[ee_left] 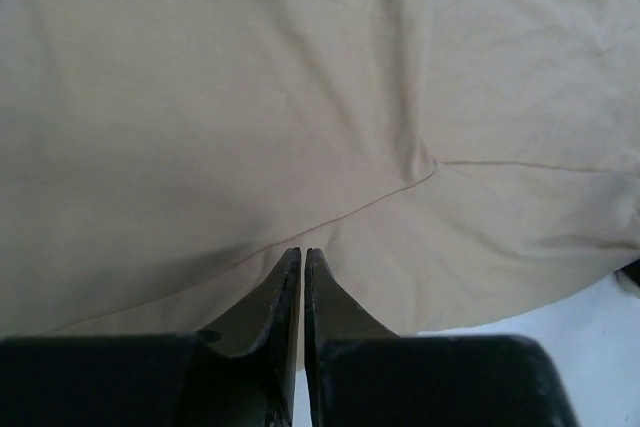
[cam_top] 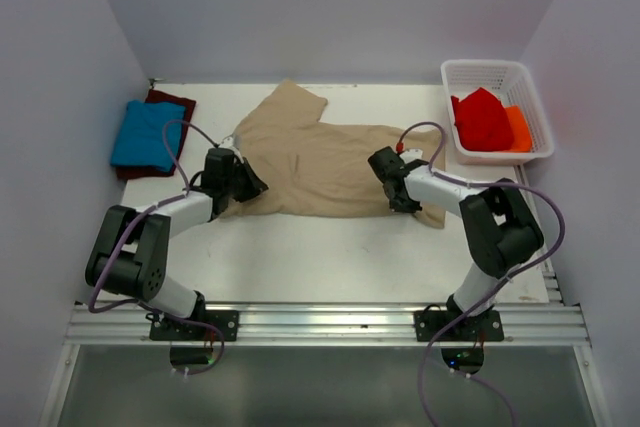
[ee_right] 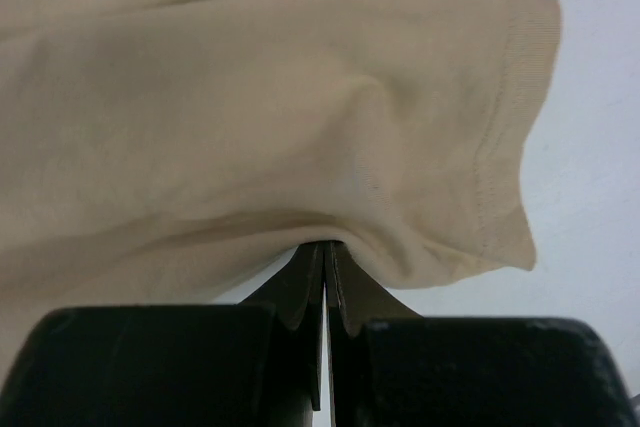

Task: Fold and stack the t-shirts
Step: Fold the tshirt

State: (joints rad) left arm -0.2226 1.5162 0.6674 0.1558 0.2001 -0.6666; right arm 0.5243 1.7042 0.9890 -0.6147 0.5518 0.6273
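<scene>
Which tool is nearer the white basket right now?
Right. The right tool grips the tan shirt at its edge toward the basket; the left tool is across the shirt, farther off.

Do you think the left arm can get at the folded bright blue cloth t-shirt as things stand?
Probably yes: the bright blue t-shirt lies left of the left gripper, nothing between, though its jaws look shut on the tan cloth t-shirt and must release first.

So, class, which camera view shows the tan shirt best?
The top view: the tan shirt lies spread on the table, with nearly its whole outline in sight. The wrist views show only close-up patches: the left, plain cloth with a seam; the right, a hemmed edge.
</scene>
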